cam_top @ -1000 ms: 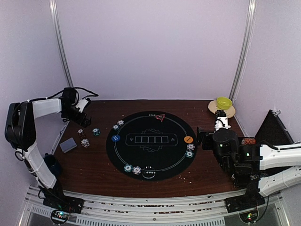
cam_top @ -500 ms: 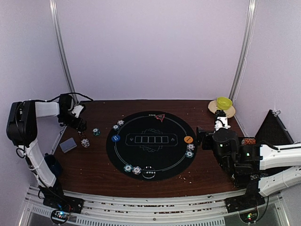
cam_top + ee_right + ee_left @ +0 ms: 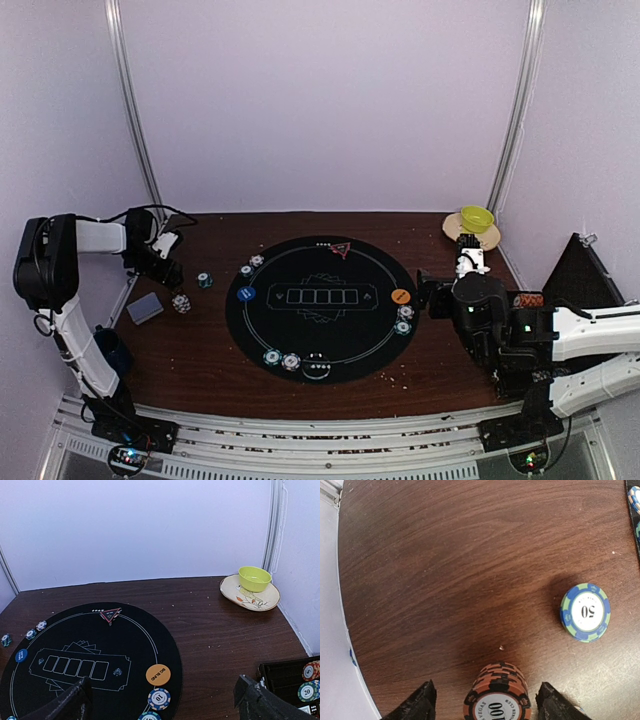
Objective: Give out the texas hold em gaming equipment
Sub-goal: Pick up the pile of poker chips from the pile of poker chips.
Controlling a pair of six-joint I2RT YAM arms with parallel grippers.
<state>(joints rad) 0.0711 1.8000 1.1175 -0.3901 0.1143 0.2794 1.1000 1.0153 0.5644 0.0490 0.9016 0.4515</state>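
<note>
Left gripper [image 3: 487,702], jaws partly open, straddles a stack of orange-and-black chips [image 3: 498,687] on the brown tabletop [image 3: 445,555], with a gap on each side. A blue-and-green chip [image 3: 585,612] lies nearby. Right gripper [image 3: 162,707] hangs wide and empty above the round black mat [image 3: 135,645], where an orange disc [image 3: 158,674] and a red triangle [image 3: 110,614] sit.

One round black mat [image 3: 360,335]. On it I count six poker chips [image 3: 272,356] in three pairs, three button discs: one orange disc [image 3: 400,296], one blue disc [image 3: 246,295], one black disc — and one red triangle marker [image 3: 340,248]. Off it, on the wood: one blue-green chip [image 3: 585,612], one orange-black chip stack [image 3: 497,695], one red-and-white chip [image 3: 181,302] — maybe a stack, I can't tell — and one grey pile of cards [image 3: 145,308]. One yellow-green bowl [image 3: 254,578], one plate [image 3: 250,600].
</note>
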